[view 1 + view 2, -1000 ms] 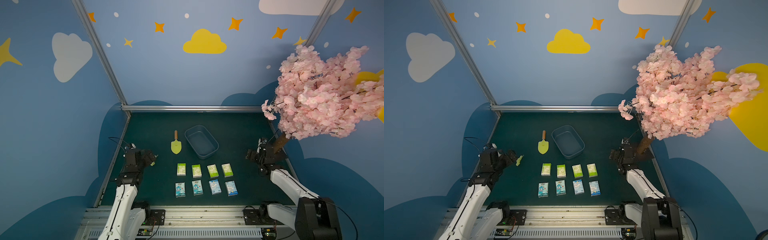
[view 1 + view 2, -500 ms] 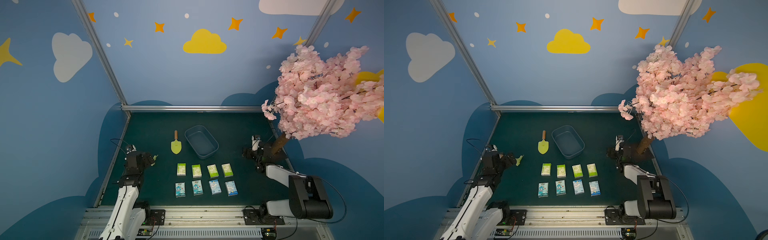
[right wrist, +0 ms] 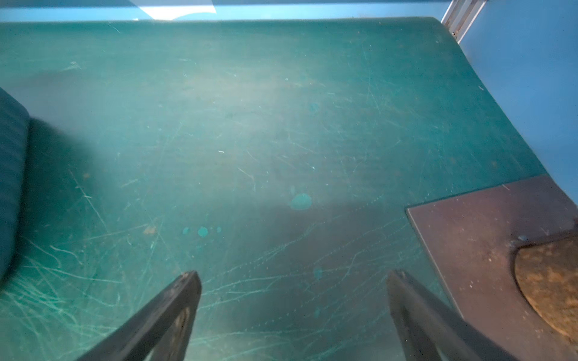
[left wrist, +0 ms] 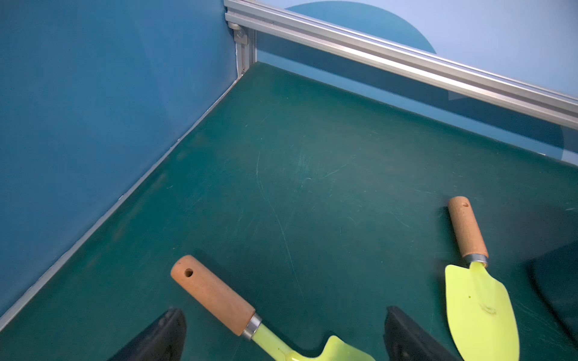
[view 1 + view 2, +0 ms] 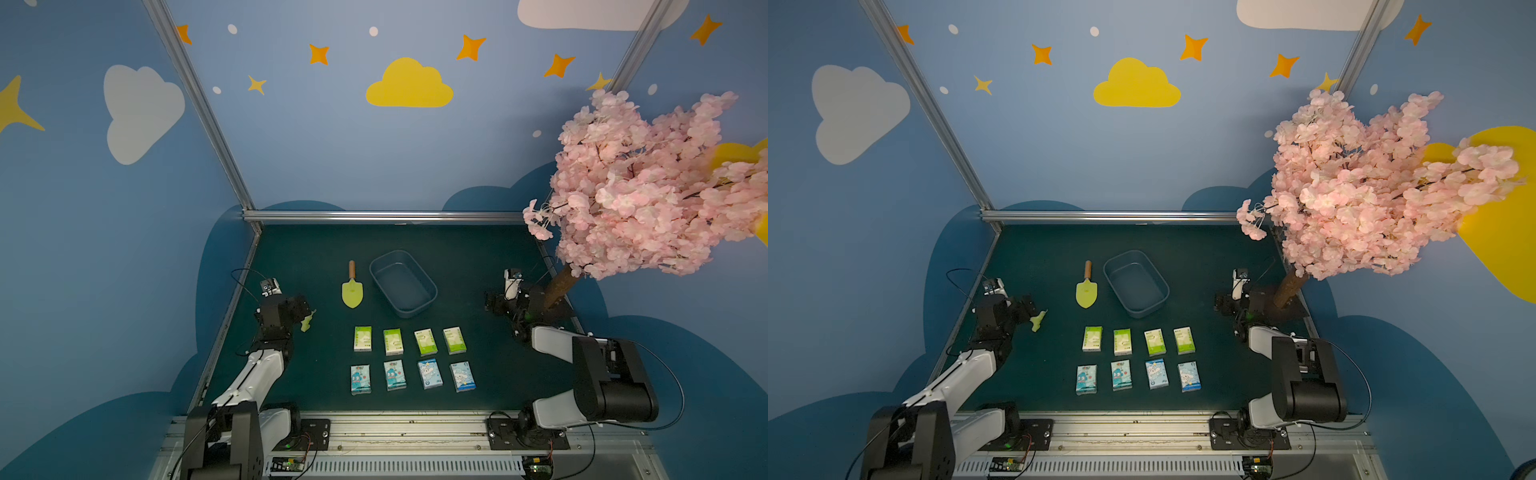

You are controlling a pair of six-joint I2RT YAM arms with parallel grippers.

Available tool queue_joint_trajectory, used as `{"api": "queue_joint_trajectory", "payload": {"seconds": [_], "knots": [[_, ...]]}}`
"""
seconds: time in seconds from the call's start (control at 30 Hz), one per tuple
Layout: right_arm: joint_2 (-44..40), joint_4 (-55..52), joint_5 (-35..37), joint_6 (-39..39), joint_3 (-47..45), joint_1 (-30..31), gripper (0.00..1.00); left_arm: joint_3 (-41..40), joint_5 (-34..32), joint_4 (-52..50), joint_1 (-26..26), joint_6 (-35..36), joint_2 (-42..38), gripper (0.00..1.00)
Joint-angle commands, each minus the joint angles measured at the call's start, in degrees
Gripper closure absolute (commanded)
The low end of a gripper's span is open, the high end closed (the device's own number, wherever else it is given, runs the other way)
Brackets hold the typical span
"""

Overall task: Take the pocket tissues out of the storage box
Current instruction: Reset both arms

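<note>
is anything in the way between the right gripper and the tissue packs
Nothing visible. Only bare green mat lies between the right gripper and the nearest pocket tissues; the storage box sits farther back, off that line.

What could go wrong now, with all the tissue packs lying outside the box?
1. A green garden tool lies between the fingers of the open left end effector; a careless move could drag it.
2. The open right end effector is close to the blossom tree's base plate and might bump it.
3. The pocket tissues lie in rows near the storage box; a low sweep could scatter them.
</note>
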Motion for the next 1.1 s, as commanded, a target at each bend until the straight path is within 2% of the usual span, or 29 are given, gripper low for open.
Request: {"api": "queue_joint_trajectory", "payload": {"seconds": [0.0, 0.2, 0.3, 0.4, 0.47, 0.5, 0.57, 0.67, 1.07], "knots": [[0.2, 2.8, -1.4, -0.1, -0.5, -0.2, 0.02, -1.9, 1.6, 15.5, 0.2, 2.9, 4.1, 0.0], [0.2, 3.2, -2.2, -0.2, -0.8, -0.6, 0.02, -3.9, 8.2, 29.7, 0.1, 4.6, 15.2, 0.0], [0.3, 3.2, -2.2, -0.2, -0.7, -0.5, 0.02, -3.1, 15.4, 32.0, -1.0, 8.9, 19.3, 0.0], [0.2, 3.2, -2.2, -0.2, -0.7, -0.5, 0.02, -1.8, 17.0, 37.2, -1.6, 10.5, 24.8, 0.0], [0.3, 3.2, -2.2, -0.2, -0.6, -0.5, 0.02, 1.6, 17.1, 26.6, -1.6, 10.4, 22.3, 0.0], [0.3, 3.2, -2.1, -0.3, -0.7, -0.5, 0.02, 1.7, 16.5, 25.7, -1.8, 10.5, 22.3, 0.0], [0.3, 3.2, -2.1, -0.3, -0.7, -0.5, 0.02, 0.7, 16.8, 29.9, -1.8, 10.6, 23.6, 0.0], [0.3, 3.2, -2.1, -0.3, -0.7, -0.5, 0.02, 1.5, 16.6, 26.5, -2.0, 10.7, 22.3, 0.0], [0.3, 3.2, -2.0, -0.2, -0.7, -0.3, 0.02, 2.2, 15.1, 25.7, -2.9, 11.5, 22.7, 0.0]]}}
